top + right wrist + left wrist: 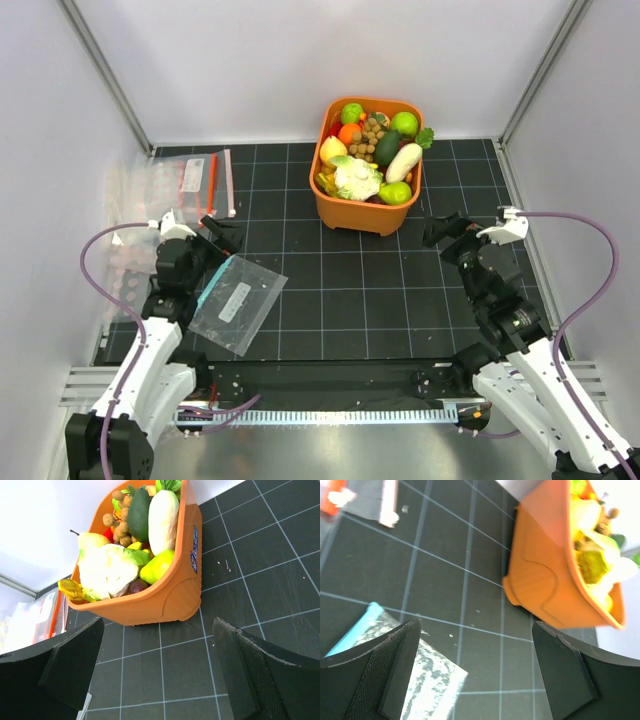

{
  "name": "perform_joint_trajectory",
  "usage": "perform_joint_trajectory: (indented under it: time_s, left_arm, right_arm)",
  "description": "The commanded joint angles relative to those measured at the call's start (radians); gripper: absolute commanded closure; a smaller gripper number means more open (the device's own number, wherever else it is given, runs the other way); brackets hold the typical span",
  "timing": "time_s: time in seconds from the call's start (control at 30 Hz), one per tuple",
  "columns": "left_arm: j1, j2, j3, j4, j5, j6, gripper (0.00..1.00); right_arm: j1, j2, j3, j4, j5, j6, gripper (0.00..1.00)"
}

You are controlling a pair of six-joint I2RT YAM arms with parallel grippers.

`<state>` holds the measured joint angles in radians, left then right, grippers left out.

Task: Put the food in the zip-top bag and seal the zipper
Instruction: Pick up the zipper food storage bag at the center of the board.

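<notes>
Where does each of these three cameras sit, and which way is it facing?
Top external: above and behind the bases, looking down on the table; both arms show.
Left wrist: on the left arm, facing the orange tub; the open left end effector frames the bottom.
Right wrist: on the right arm, facing the tub's food; the open right end effector shows.
Shared: all three show the orange tub.

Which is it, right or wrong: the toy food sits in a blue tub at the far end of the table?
Wrong on colour: the tub is orange, as the top external view shows. The toy food does sit in it at the table's far end.
</notes>
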<state>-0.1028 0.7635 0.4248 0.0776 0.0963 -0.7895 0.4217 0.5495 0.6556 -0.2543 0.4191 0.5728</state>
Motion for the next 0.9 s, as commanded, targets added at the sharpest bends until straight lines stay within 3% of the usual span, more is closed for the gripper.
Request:
perform_joint_trajectory:
  time_s: [0.0, 0.17, 0.27, 0.53, 0.7, 0.77, 0.87]
  left_arm:
    - [-0.003, 0.028, 0.035, -0.007, -0.120, -0.022, 0.03]
    - [-0.014, 0.186, 0.089, -0.016, -0.184, -0.128, 0.03]
    - [-0.014, 0.339, 0.218, -0.048, -0.187, -0.154, 0.03]
    - [-0.014, 0.800, 0.855, -0.494, -0.386, 0.068, 0.05]
    - [-0.014, 1.101, 1.283, -0.800, -0.633, 0.320, 0.16]
    - [-0.014, 1.236, 1.462, -0.898, -0.685, 0.377, 0.25]
    - [-0.014, 1.342, 1.597, -0.955, -0.678, 0.447, 0.29]
  right_arm:
    - [0.000, -0.010, -0.013, 0.046, 0.027, -0.011, 0.00]
    - [0.000, 0.015, -0.017, 0.079, -0.052, -0.020, 0.00]
    - [0.000, 0.017, -0.048, 0.136, -0.126, -0.028, 0.01]
    - [0.000, 0.020, -0.056, 0.155, -0.161, -0.027, 0.00]
    - [-0.001, 0.015, -0.068, 0.168, -0.175, -0.024, 0.00]
    - [0.000, 0.017, -0.068, 0.176, -0.189, -0.019, 0.00]
    - [0.000, 0.026, -0.068, 0.179, -0.203, -0.016, 0.00]
